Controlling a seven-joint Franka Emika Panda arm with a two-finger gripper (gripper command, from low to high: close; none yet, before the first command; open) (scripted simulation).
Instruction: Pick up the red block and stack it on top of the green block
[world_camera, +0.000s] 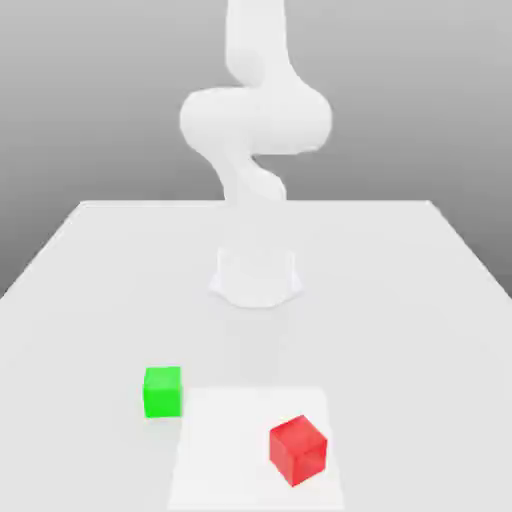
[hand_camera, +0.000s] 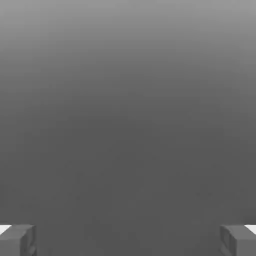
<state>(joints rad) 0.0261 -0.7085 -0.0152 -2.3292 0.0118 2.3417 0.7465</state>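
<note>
The red block (world_camera: 298, 450) sits near the table's front edge, turned at an angle, on a paler square patch (world_camera: 230, 450). The green block (world_camera: 162, 391) stands on the table to the exterior view's left of the red one and a little farther back, right beside the patch edge, almost touching it. The two blocks are apart. In the hand view my gripper (hand_camera: 128, 241) is open: its two grey fingertips (hand_camera: 20, 240) stand far apart with nothing between them, facing a plain grey background.
The white arm (world_camera: 255, 120) rises from its round base (world_camera: 255, 275) at the middle of the white table (world_camera: 90, 300) and leaves the exterior view at the top. Both blocks lie in front of the base.
</note>
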